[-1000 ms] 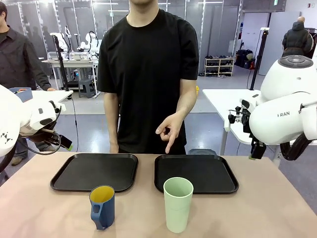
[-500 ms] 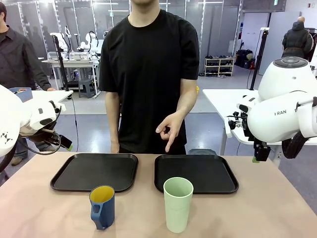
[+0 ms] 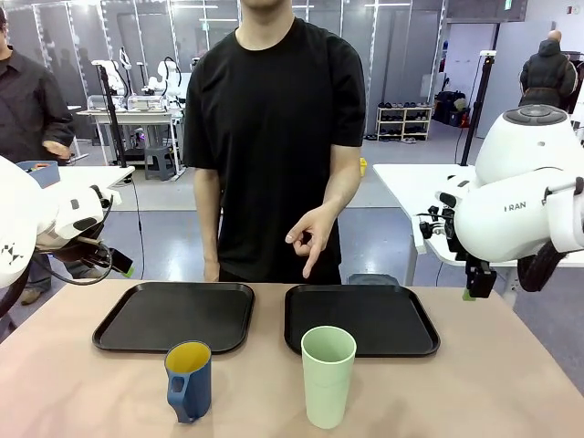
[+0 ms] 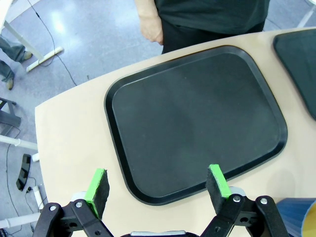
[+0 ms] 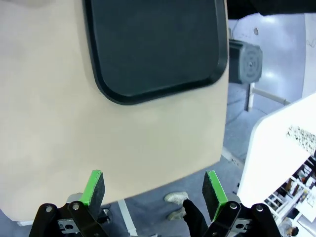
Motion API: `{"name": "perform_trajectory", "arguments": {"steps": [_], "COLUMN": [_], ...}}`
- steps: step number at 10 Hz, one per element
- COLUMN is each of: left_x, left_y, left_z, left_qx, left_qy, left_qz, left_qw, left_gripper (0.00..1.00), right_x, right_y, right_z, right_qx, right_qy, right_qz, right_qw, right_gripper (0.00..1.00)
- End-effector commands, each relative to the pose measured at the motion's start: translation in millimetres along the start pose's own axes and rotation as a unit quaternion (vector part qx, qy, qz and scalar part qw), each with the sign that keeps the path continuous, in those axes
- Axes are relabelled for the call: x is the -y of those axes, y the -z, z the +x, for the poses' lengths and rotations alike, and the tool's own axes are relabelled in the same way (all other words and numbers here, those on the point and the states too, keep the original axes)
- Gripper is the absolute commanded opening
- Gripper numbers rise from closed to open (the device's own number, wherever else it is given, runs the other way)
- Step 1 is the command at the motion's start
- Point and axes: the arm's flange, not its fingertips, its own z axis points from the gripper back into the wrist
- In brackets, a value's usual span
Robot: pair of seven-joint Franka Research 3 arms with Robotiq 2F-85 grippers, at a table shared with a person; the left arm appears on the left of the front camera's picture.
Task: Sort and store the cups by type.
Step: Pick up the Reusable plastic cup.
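Note:
Two cups stand near the table's front edge: a dark blue mug (image 3: pixel 189 381) with a handle and yellow inside at left of centre, and a tall mint-green tumbler (image 3: pixel 327 376) to its right. My left gripper (image 3: pixel 119 263) hangs open above the table's left edge; in the left wrist view it (image 4: pixel 158 182) is over the near rim of the left black tray (image 4: pixel 197 113), with the mug's rim (image 4: pixel 302 216) at the lower right corner. My right gripper (image 3: pixel 474 285) hovers open, holding nothing, at the table's far right; the right wrist view shows it (image 5: pixel 154 188) past the table edge.
Two empty black trays lie side by side, left (image 3: pixel 173 315) and right (image 3: pixel 360 319). The person stands at the far side, one hand (image 3: pixel 310 239) pointing down at the right tray. Bare tabletop (image 3: pixel 511 383) lies at the front right.
My right arm has shifted slightly, its gripper drifting a little down. The cups, trays and left arm have not moved.

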Motion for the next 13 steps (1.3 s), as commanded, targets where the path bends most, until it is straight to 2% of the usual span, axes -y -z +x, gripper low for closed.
{"name": "perform_trajectory", "arguments": {"steps": [1, 2, 4, 5, 6, 9, 12, 13], "left_x": [-0.8, -0.8, -0.8, -0.8, -0.8, -0.8, -0.8, -0.8], "left_y": [-0.2, -0.2, -0.2, -0.2, -0.2, -0.2, -0.2, -0.2], "left_z": [0.7, 0.7, 0.7, 0.7, 0.7, 0.7, 0.7, 0.7], "left_qx": [0.001, 0.001, 0.001, 0.001, 0.001, 0.001, 0.001, 0.001], "left_qy": [-0.002, -0.002, -0.002, -0.002, -0.002, -0.002, -0.002, -0.002], "left_qz": [0.002, 0.002, 0.002, 0.002, 0.002, 0.002, 0.002, 0.002], "left_qw": [1.000, 1.000, 1.000, 1.000, 1.000, 1.000, 1.000, 1.000], "left_gripper": [1.00, 1.00, 1.00, 1.00, 1.00, 1.00, 1.00, 1.00], "right_x": [-1.7, -6.6, -16.1, -21.1, -25.6, -36.3, -39.3, -39.5], "right_y": [16.8, 23.8, 43.9, 53.1, 62.5, 98.0, 124.9, 131.0], "right_z": [-5.2, -8.9, -13.1, -11.0, -9.6, -1.2, 2.8, 2.0], "right_qx": [0.087, 0.123, 0.164, 0.212, 0.271, 0.453, 0.543, 0.568], "right_qy": [-0.025, -0.034, -0.047, -0.055, -0.058, -0.044, -0.025, -0.021], "right_qz": [0.042, 0.059, 0.084, 0.103, 0.121, 0.158, 0.122, 0.145], "right_qw": [0.995, 0.990, 0.982, 0.970, 0.953, 0.877, 0.830, 0.810], "right_gripper": [1.00, 1.00, 1.00, 1.00, 1.00, 1.00, 1.00, 1.00]}}
